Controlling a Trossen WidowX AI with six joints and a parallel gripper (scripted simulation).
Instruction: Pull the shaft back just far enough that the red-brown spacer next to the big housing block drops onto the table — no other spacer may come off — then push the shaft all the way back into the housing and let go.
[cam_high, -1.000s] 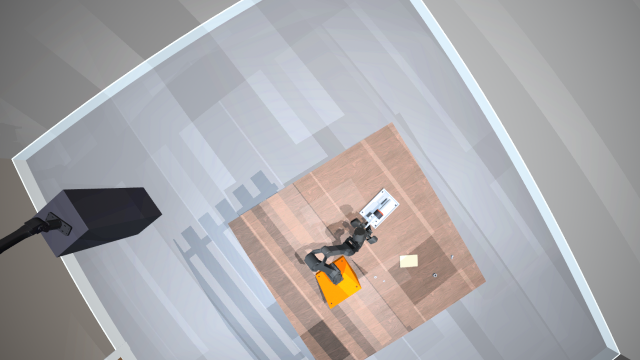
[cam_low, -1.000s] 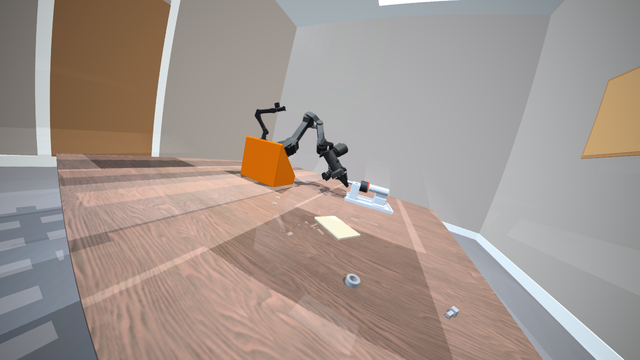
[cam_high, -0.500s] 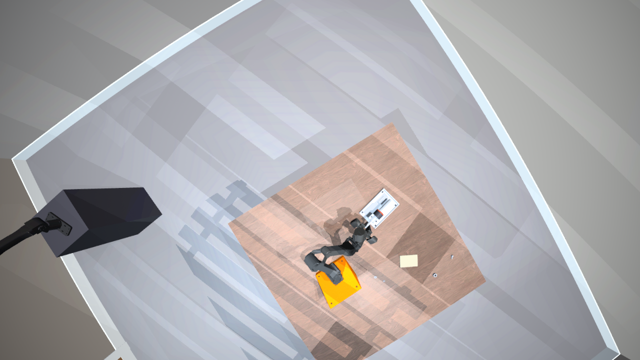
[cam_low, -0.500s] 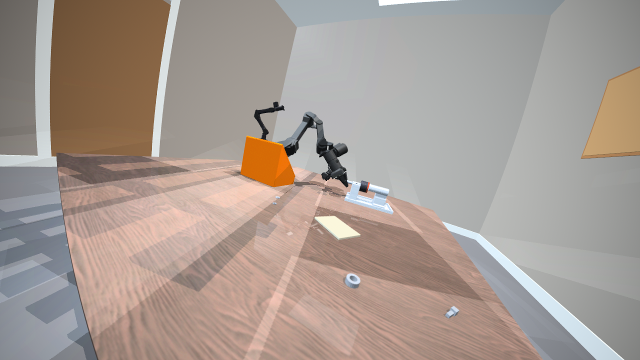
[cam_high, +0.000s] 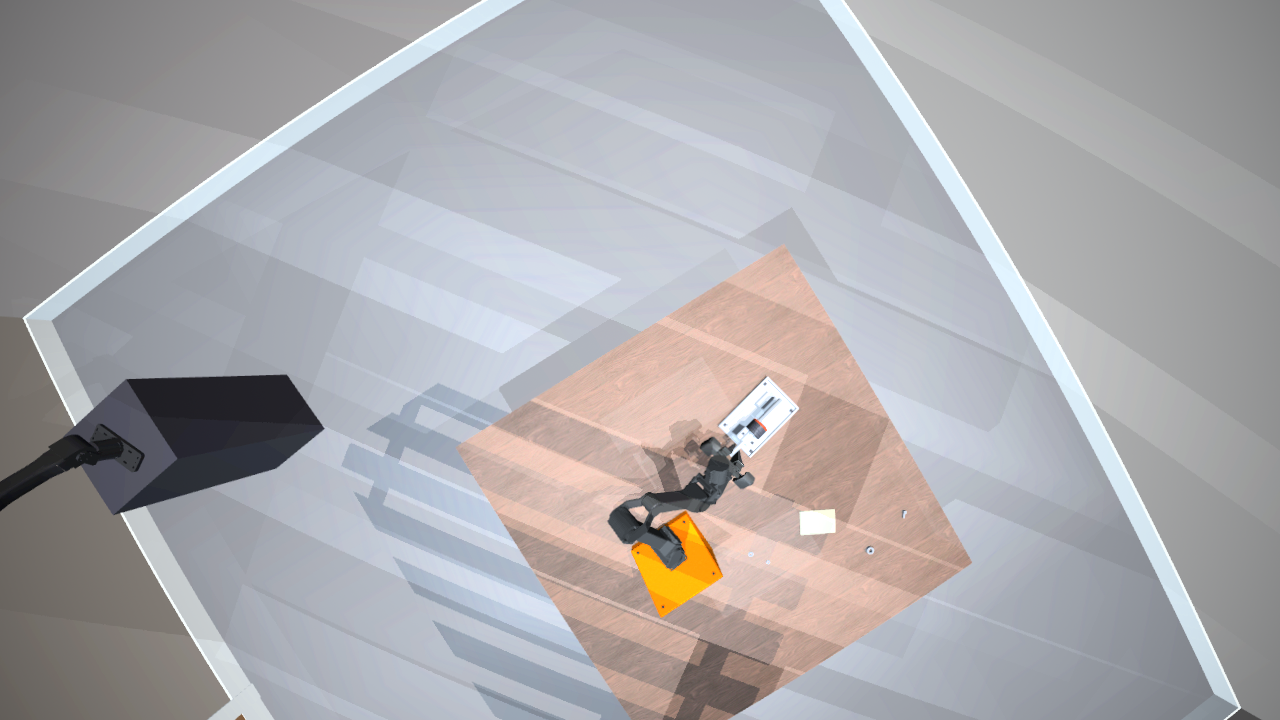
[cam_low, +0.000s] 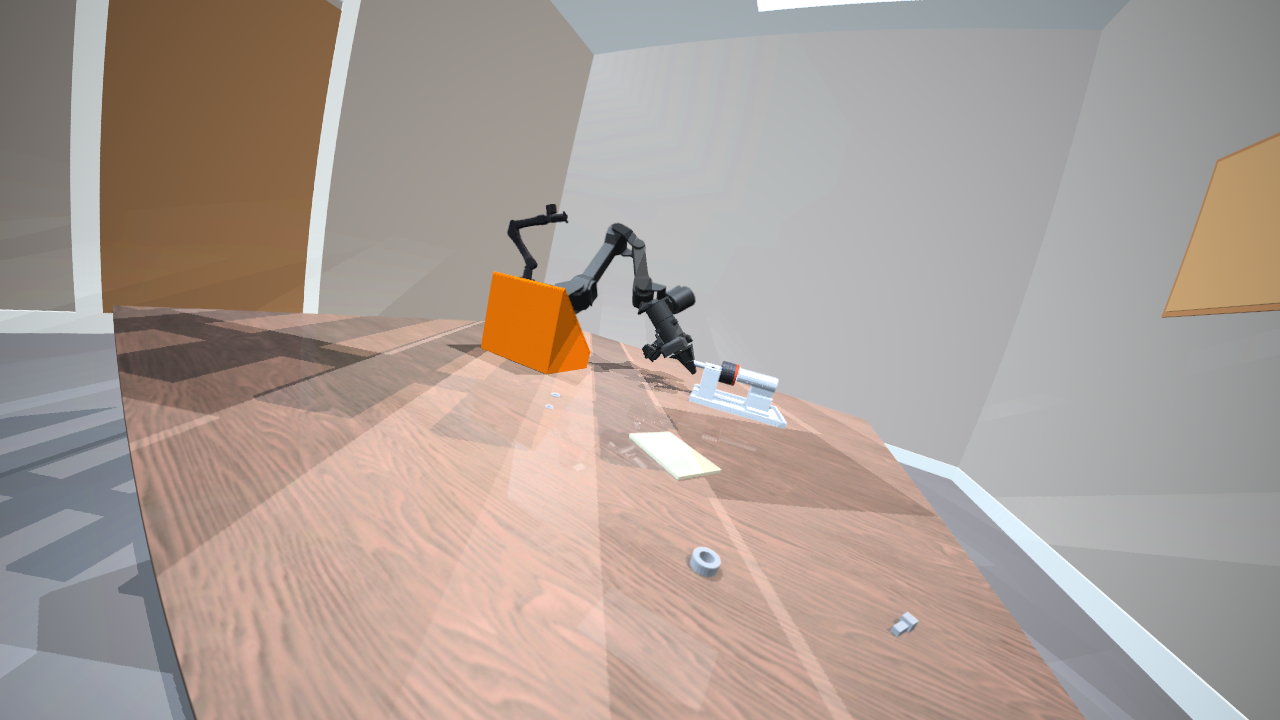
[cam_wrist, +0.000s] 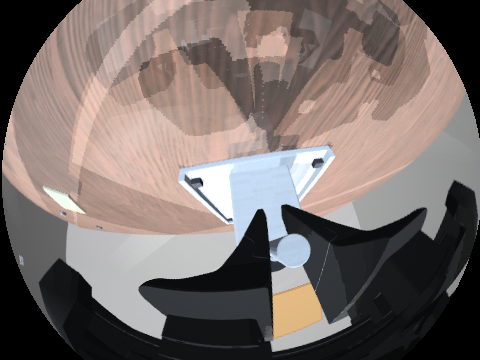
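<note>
The white fixture (cam_high: 787, 407) (cam_low: 735, 412) (cam_wrist: 215, 185) stands on the table. The red-brown spacer (cam_high: 760, 424) (cam_low: 736, 374) shows as a thin ring between the dark spacers (cam_low: 726, 371) and the pale cylindrical housing (cam_low: 759, 380); it is up in line with them, not on the table. My gripper (cam_low: 693, 368) (cam_wrist: 272, 212) is shut on the shaft (cam_low: 703, 365) (cam_wrist: 293, 250), outside the end post (cam_low: 708, 383) (cam_wrist: 262, 185). The shaft's round end shows between the fingers in the wrist view. The post hides the spacers there.
A cream card (cam_high: 817, 522) (cam_low: 674, 454) (cam_wrist: 64, 199) lies on the table, with a grey ring (cam_high: 870, 550) (cam_low: 705, 561) and a small grey part (cam_high: 904, 514) (cam_low: 904, 624) farther from the arm. The orange arm base (cam_high: 689, 582) (cam_low: 523, 322) stands behind the gripper.
</note>
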